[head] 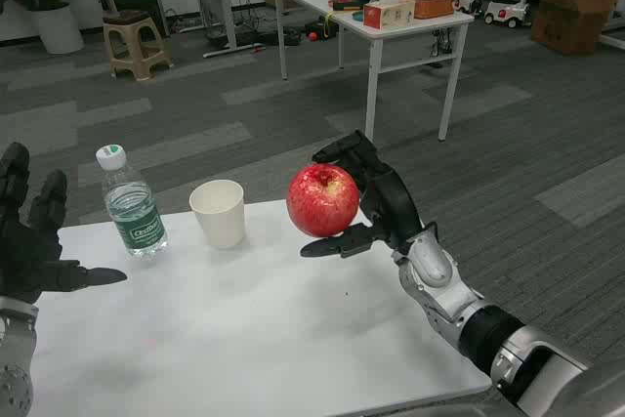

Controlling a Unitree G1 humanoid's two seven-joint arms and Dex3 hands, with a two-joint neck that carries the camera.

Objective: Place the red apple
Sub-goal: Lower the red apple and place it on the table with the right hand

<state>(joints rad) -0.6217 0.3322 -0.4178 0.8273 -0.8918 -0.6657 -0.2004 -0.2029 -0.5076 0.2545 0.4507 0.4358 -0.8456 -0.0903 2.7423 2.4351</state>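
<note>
Red apple [323, 200] sits gripped in the right hand [376, 204], fingers [337, 243] curled around it from above and below, raised over the surface [254, 329] for placing; paper cup [219, 212] stands just beside the fingers, while the left hand [34, 241] waits spread and empty

Red apple [323, 200]: round, glossy, deep red with small yellowish flecks, pale patch near top. Stem dimple faces up, slightly toward camera. Held clear above white table [244, 339], over its far right part, between fingers of right hand [376, 204]. Sits just right of paper cup [219, 212], not touching it.
</note>
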